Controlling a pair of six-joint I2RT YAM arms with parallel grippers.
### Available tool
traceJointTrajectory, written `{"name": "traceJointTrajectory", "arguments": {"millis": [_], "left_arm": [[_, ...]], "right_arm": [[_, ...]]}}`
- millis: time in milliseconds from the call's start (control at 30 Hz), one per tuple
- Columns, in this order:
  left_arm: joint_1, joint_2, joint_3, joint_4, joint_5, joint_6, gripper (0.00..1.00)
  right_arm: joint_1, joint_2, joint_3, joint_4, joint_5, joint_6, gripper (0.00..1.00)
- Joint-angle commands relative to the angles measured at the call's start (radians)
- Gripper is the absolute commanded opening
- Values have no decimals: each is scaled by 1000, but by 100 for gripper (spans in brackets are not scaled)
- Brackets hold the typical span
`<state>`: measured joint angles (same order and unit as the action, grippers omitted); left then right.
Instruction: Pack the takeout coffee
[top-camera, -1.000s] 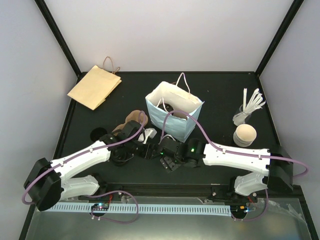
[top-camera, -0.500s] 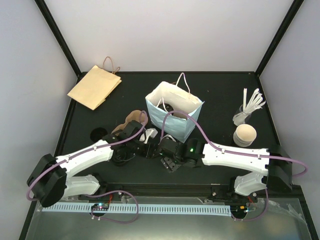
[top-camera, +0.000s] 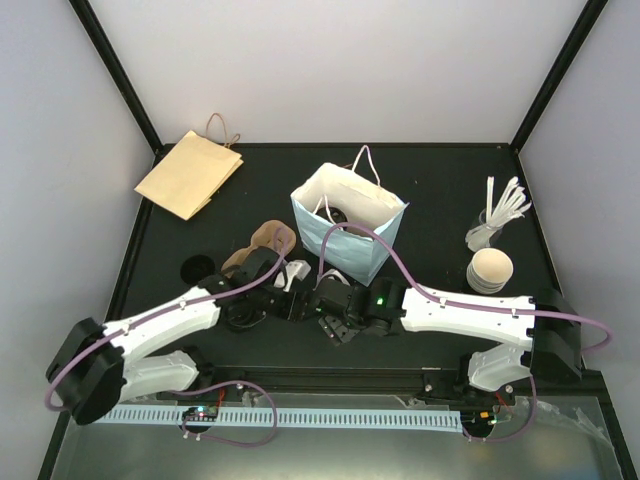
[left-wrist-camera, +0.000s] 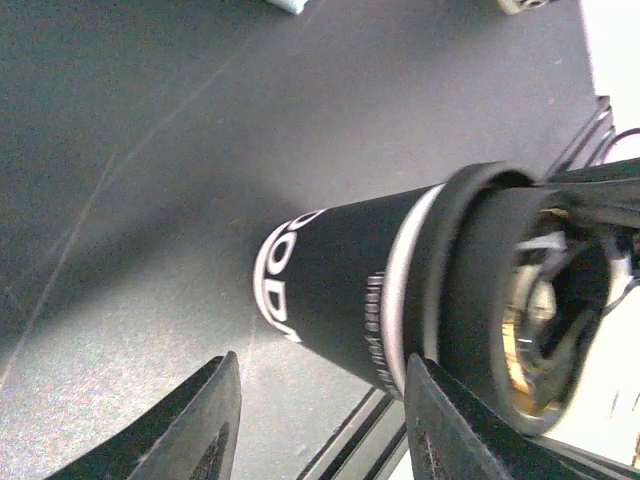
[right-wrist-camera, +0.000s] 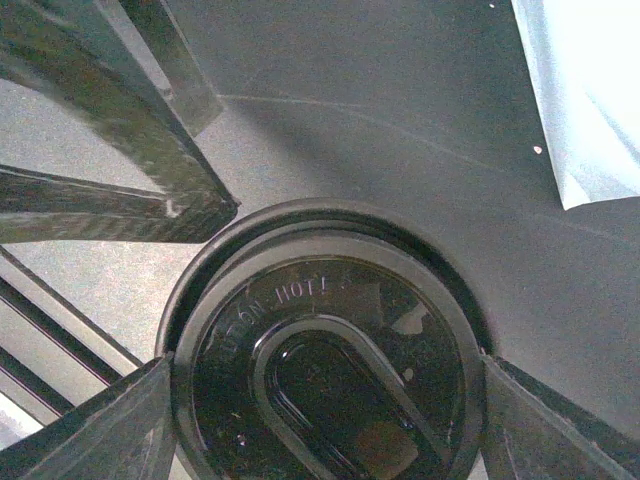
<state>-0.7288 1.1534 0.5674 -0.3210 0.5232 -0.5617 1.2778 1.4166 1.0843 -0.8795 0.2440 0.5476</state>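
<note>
The takeout coffee (left-wrist-camera: 340, 290) lies on its side just above the black table, its wall dark with white lettering and its black lid (right-wrist-camera: 330, 360) facing the right wrist camera. My right gripper (right-wrist-camera: 330, 410) is shut on the lid, a finger pressed against each side of its rim. My left gripper (left-wrist-camera: 325, 410) stands open beside the cup, its left finger well apart from the cup and the right fingertip at the lid's edge. From above, both grippers (top-camera: 290, 292) (top-camera: 316, 297) meet in front of the light blue bag (top-camera: 350, 225), and the cup (top-camera: 299, 274) barely shows.
The blue bag stands open-topped just behind the grippers, its corner (right-wrist-camera: 590, 100) close by. A flat brown paper bag (top-camera: 190, 172) lies far left. Loose black lids (top-camera: 198, 268) sit left, a tan piece (top-camera: 265, 238) behind the left gripper, white sticks (top-camera: 497, 215) and a tan stack (top-camera: 490, 270) right.
The right gripper has edged a little to the left with the cup's lid. The left arm drew back slightly.
</note>
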Motion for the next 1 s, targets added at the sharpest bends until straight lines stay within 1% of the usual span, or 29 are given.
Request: {"name": "traceJointTrajectory", "arguments": {"millis": [0,67,167,233,500,700,800,967], "left_arm": [[-3,-86,48,-5,-22,4,48],[-3,-93,51,7,11,8,53],[-4,-82,45,46,84,4,65],[-4,-65,44,57,92,3,70],[-23,65,60,77,116,10,72],[-29,107,79,36,86,31,73],[-29,114,83,15,66,41,73],[-28,96,92,0,54,44,72]], "right_arm": [[5,-13,9,4,40,4,79],[6,-22,6,12,42,3,79],[5,-30,6,20,41,0,79],[6,-30,6,22,41,-1,79],[6,-33,1,27,48,1,79],[6,-45,-1,33,53,4,83],[6,-60,2,36,58,3,84],[6,-88,16,27,79,9,91]]}}
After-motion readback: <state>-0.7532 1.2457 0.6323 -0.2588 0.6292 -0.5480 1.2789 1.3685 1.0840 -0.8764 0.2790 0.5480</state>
